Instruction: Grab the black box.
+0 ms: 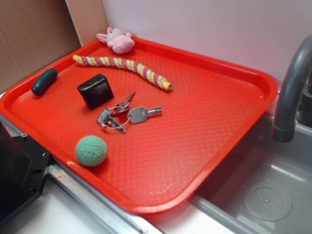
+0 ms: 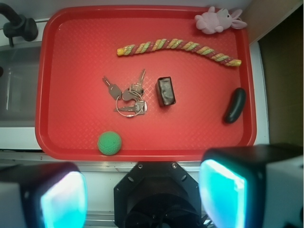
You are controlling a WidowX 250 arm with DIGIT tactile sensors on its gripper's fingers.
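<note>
The black box (image 1: 95, 90) (image 2: 166, 90) is small, glossy and squarish, and lies on the red tray (image 1: 204, 112) (image 2: 76, 57) left of middle, just beside a bunch of keys (image 1: 122, 115) (image 2: 127, 97). My gripper (image 2: 142, 194) hangs high above and in front of the tray's near edge, far from the box. Its two fingers, with glowing teal pads (image 2: 223, 192), stand wide apart with nothing between them. In the exterior view only a black part of the arm (image 1: 17, 170) shows at the lower left.
On the tray also lie a green ball (image 1: 91, 150) (image 2: 109, 142), a dark teal capsule (image 1: 44, 81) (image 2: 235, 105), a striped rope toy (image 1: 122, 65) (image 2: 178, 47) and a pink plush animal (image 1: 117, 41) (image 2: 217, 20). A sink (image 1: 273, 190) with a grey faucet (image 1: 292, 83) adjoins the tray.
</note>
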